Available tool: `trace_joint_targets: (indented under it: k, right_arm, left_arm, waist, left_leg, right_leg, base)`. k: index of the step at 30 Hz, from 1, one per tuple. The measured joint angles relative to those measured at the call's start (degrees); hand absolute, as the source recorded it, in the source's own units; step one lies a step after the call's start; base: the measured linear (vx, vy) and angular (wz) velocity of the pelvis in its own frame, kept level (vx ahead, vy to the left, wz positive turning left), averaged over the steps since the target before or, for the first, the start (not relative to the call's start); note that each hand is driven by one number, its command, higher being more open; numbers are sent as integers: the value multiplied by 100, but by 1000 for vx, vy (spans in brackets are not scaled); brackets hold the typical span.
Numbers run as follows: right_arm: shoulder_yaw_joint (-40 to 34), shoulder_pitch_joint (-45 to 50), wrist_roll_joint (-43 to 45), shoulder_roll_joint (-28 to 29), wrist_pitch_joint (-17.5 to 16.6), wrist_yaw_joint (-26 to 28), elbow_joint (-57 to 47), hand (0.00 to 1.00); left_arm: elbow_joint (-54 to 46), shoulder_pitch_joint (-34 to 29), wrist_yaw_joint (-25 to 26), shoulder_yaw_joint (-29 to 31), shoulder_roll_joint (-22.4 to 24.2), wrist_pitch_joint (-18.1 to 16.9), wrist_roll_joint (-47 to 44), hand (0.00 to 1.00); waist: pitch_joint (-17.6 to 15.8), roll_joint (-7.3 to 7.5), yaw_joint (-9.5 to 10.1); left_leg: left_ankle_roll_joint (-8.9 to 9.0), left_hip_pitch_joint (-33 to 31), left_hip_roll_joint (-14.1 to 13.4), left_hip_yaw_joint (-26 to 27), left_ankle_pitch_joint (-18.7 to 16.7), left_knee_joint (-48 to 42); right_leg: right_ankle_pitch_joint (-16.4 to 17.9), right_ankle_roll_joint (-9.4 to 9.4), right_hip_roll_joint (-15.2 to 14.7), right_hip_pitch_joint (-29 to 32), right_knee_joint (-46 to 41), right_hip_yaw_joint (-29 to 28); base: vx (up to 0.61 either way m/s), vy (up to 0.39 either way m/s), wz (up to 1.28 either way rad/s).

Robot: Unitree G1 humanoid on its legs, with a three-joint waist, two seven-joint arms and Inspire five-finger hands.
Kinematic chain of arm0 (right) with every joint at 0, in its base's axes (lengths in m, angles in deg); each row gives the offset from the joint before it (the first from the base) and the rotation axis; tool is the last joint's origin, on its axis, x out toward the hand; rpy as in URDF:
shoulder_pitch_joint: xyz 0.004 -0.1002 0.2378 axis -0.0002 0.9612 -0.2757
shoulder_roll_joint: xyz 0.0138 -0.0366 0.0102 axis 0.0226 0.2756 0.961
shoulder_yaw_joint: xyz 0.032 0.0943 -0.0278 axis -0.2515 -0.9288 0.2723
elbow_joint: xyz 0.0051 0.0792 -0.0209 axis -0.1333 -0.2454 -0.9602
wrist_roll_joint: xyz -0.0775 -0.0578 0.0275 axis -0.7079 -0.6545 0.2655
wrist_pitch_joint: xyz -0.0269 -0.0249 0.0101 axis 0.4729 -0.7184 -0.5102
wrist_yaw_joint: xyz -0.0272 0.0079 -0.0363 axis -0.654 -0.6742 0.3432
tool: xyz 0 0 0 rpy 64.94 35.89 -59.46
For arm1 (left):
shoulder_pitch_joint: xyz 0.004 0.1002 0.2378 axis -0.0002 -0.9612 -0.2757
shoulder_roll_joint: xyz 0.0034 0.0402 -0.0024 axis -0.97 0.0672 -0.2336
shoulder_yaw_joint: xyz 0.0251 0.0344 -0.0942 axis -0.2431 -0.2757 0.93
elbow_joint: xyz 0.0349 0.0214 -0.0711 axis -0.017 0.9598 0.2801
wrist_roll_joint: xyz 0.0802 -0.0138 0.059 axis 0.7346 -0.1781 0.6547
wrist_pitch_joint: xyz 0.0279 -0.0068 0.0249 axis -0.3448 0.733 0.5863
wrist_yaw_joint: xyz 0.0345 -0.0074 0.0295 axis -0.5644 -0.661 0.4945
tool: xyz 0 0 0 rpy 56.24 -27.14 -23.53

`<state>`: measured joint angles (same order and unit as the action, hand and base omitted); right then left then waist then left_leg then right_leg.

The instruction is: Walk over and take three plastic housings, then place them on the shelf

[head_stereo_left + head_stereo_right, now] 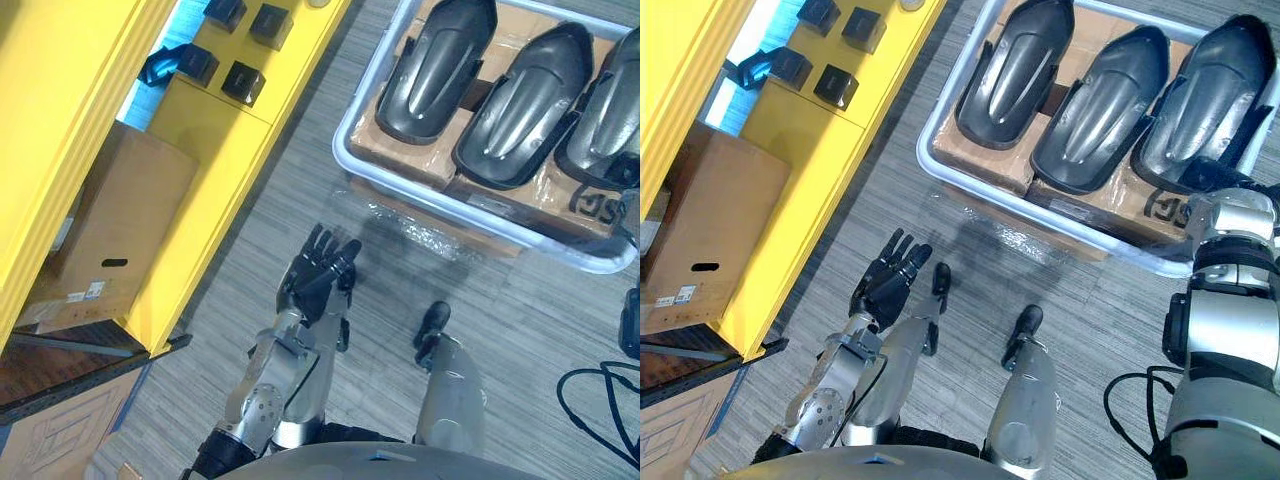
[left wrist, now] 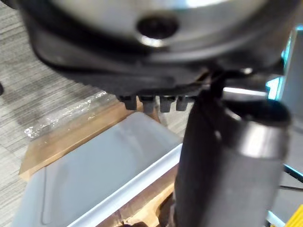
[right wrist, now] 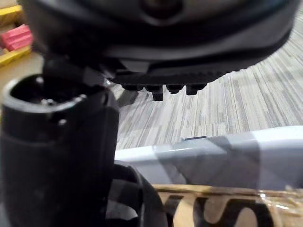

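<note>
Left hand (image 1: 318,272): low over the grey carpet (image 1: 520,330), fingers straight and slightly spread, holding nothing and touching nothing.

Plastic housings, three, dark and glossy: left (image 1: 1015,65), middle (image 1: 1100,105), right (image 1: 1200,95). They lie side by side on cardboard sheets (image 1: 985,150) in a pale plastic tray (image 1: 342,150), well ahead of the left hand and to its right.

Right hand (image 3: 156,42): the right eye view places its arm at the tray's near right corner, by the right housing. Its wrist view shows the fingers in a row past the palm, the thumb standing apart and nothing gripped, with the tray rim just beyond.

Left wrist view: the tray's outer wall and a brown board (image 2: 71,142) beneath it.

Clear film (image 1: 420,235): on the floor against the tray's near side.

Yellow shelf (image 1: 200,130): to the left, carrying small black blocks (image 1: 243,82), with a cardboard box (image 1: 120,220) on a lower level.
</note>
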<state>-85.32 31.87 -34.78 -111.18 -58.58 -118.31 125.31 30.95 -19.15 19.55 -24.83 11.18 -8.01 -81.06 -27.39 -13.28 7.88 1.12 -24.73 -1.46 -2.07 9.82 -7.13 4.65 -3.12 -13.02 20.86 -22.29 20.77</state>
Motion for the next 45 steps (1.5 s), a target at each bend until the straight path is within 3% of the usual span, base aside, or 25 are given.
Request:
trace_joint_targets:
  k: [5,13,24,33,37,42,45]
  right_arm:
    - [168,-33,-330,-66,308,404,210,0]
    - [524,-42,-1318,-385,335,688,465,0]
    - [939,-155,-2040,-438,71,855,221,0]
    - [1403,-41,-2890,-438,-178,996,-701,0]
    - [1491,104,-2903,-438,-314,975,-1244,0]
    - [1307,1022,-3138,-416,-532,885,-2764,0]
    - [834,1789,-3362,-232,-545,781,-3745,0]
  left_arm:
    - [0,0,71,8,-4,-6,-45,100]
    - [-1,-15,61,43,3,-14,-48,100]
    - [-53,-152,-11,54,11,-95,-47,100]
    - [-452,-529,-83,256,-36,-93,-47,100]
    - [-529,-586,-170,374,-57,-100,-46,100]
    - [-819,-717,-185,477,-183,-98,-45,100]
    - [-1030,-768,-183,532,-176,-93,-42,100]
  waist:
    - [13,-20,52]
    - [76,-108,150]
    - [99,-139,121]
    - [87,-123,34]
    - [59,-83,-31]
    - [-119,173,-161]
    - [-201,295,-253]
  left_leg:
    - [48,-93,0,-35,-53,-75]
    - [59,-170,24,-129,-52,-83]
    - [26,-174,4,-124,-127,-286]
    - [39,-68,-50,-131,-174,-359]
    - [42,52,-77,-101,-177,-328]
    - [65,296,-137,-29,-195,-216]
    - [64,432,-131,14,-215,-160]
  right_leg:
    - [51,40,-35,65,-55,38]
    - [76,49,-58,77,-56,127]
    - [110,48,-34,-6,-60,144]
    - [113,49,27,-163,-47,168]
    - [109,45,86,-285,5,163]
    - [103,42,136,-506,137,119]
    - [68,2,179,-660,243,101]
  base:
    - [2,13,2]
    - [16,18,6]
    - [13,3,-1]
    - [0,0,0]
    - [12,-2,-2]
    - [30,0,-6]
    - [58,4,-1]
